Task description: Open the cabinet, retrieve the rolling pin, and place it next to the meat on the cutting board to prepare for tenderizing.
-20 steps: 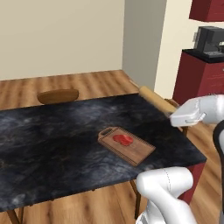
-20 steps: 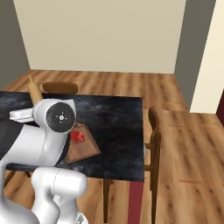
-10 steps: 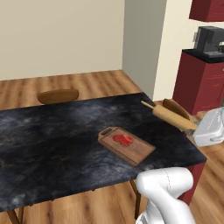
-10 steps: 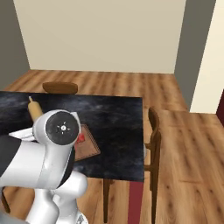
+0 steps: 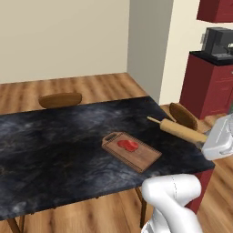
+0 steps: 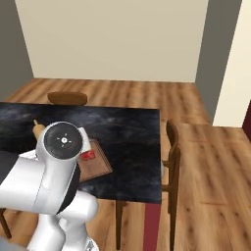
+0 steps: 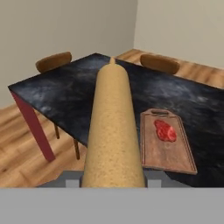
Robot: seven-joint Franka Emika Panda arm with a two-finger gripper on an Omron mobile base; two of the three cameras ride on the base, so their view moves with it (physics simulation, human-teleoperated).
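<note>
The rolling pin [image 5: 176,129], a light tan wooden cylinder, hangs over the table's right end with my gripper [image 5: 205,141] shut on its near end. In the hand view the rolling pin [image 7: 113,127] runs straight away from my gripper [image 7: 113,180], above the table edge and left of the board. The cutting board [image 5: 132,150] lies on the dark table with the red meat [image 5: 128,145] on its far half. The same cutting board [image 7: 166,146] and meat [image 7: 165,130] show in the hand view. The cabinet [image 5: 217,9] is cut off at the top right corner.
The black marble table [image 5: 54,145] has wooden chairs at its far side [image 5: 60,99] and right end [image 5: 183,116]. A red counter [image 5: 209,86] with a coffee machine [image 5: 218,40] stands at the right. My arm [image 6: 54,166] hides part of the board in the right base view.
The hand has swung right and down with the rolling pin, bringing the pin lower over the table's right end. Board, meat and base have stayed put.
</note>
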